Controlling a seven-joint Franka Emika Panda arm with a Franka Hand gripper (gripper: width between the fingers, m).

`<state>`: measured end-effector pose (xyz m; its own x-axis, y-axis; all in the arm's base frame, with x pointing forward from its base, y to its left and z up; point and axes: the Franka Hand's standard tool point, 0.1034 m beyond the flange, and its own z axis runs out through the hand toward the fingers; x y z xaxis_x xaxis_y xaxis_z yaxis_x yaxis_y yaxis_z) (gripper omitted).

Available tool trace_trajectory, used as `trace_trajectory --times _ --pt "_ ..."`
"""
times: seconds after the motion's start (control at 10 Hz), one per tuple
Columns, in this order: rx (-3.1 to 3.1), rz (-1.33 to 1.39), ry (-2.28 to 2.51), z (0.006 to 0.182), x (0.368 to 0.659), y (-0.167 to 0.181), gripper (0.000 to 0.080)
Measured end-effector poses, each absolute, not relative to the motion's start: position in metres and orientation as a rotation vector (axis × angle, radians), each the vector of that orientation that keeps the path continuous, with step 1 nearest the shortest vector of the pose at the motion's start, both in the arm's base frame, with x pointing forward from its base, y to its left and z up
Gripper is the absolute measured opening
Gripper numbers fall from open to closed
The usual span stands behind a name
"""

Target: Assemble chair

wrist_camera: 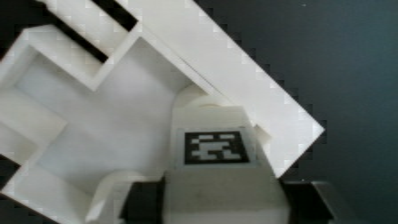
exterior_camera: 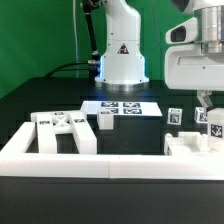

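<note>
My gripper (exterior_camera: 207,106) is at the exterior view's right, low over the table. In the wrist view the gripper (wrist_camera: 222,196) is shut on a white square post (wrist_camera: 217,120) with a black-and-white tag; one dark finger (wrist_camera: 146,196) shows on each side of it. The post (exterior_camera: 212,126) stands upright against a flat white chair piece (exterior_camera: 188,146) near the rail. That piece fills the wrist view (wrist_camera: 107,90) behind the post. A white frame piece (exterior_camera: 60,130) lies at the exterior view's left. A short post (exterior_camera: 105,120) and a tagged post (exterior_camera: 175,117) stand loose.
The long white rail (exterior_camera: 100,162) borders the front of the workspace. The marker board (exterior_camera: 120,106) lies flat in the middle, before the robot's base (exterior_camera: 122,60). The table is black.
</note>
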<state>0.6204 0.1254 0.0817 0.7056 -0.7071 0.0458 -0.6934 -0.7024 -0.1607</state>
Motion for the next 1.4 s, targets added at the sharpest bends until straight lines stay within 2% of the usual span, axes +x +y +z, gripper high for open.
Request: trace_trajectory --times 0.2,0.3,0.4,0.8,1.3,1.4 --pt "-2.83 -0.164 1.025 0.0826 0.6203 0.1255 0.0542" --pt "-2.856 -0.171 0.958 0.083 0.6206 0.1256 0.0542" --pt "-2.904 -0.18 0.82 0.0829 0.6205 0.1261 0.0631" --pt "-3.061 -0.226 -0.042 0.0821 0.6199 0.1283 0.0648" --pt "-3.046 -0.233 -0.714 0.0815 0.6227 0.1288 0.0648" --pt "-3.042 -0.233 -0.738 0.0814 0.6228 0.128 0.0621"
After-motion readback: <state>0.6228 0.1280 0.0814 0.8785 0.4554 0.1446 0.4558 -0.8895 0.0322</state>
